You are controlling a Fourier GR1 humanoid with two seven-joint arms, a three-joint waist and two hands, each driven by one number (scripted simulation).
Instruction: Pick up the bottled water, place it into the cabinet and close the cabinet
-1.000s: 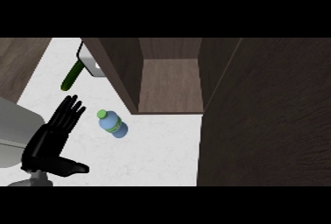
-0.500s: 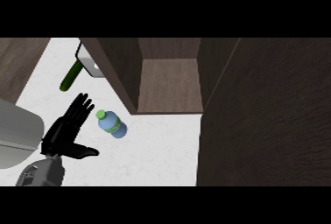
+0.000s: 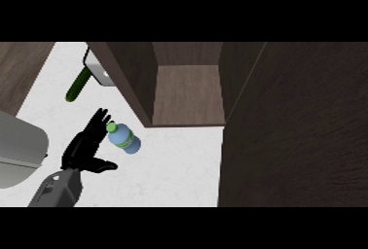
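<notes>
The bottled water (image 3: pixel 123 138) is a pale blue bottle with a green cap and green band, standing on the white counter just in front of the cabinet. My left hand (image 3: pixel 84 146) is beside it on its left, open, with straight fingers pointing up toward the cap and the thumb stretched out to the right below the bottle. The fingers look close to or touching the bottle's cap end. The cabinet (image 3: pixel 188 95) stands open, its brown inner floor bare. The open cabinet door (image 3: pixel 295 126) fills the right side. My right hand does not show.
A green cucumber (image 3: pixel 78 85) lies on the counter at the upper left, beside a grey-white object (image 3: pixel 99 73) partly hidden by the cabinet's left wall. A grey rounded appliance (image 3: pixel 18 148) sits at the left edge.
My left hand has moved up and to the right, from the counter's left side to right beside the bottle. The bottle has stayed where it was.
</notes>
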